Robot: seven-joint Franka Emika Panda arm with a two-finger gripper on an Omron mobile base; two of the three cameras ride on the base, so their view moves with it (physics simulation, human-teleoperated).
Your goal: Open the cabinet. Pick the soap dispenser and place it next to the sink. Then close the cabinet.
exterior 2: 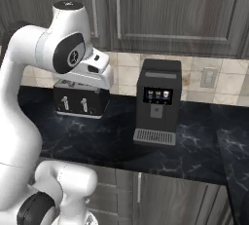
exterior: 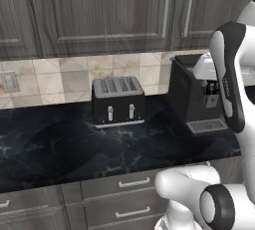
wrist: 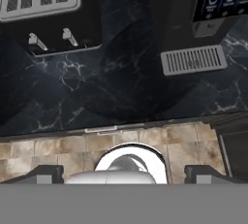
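Two doors of the cabinet are both shut, high on the wall above the toaster, and their long silver handles meet just above the gap between the toaster and the coffee machine. My gripper is spread almost as wide as it goes and holds nothing; in the hand view the two tips stand far apart, and it looks straight down on the dark counter in front of the toaster. So I judge the task is at its very beginning: the soap dispenser must be behind the doors, and I cannot see it, nor the sink. The risk from here is in the way up. My hand hangs low in front of the gap between the toaster and the coffee machine, and if I lift and turn it carelessly, the wrist can knock the coffee machine, which is just beside it. A second danger is the two handles: they are so near to each other that my fingers may close around both, or slip off the thin bar when I pull.
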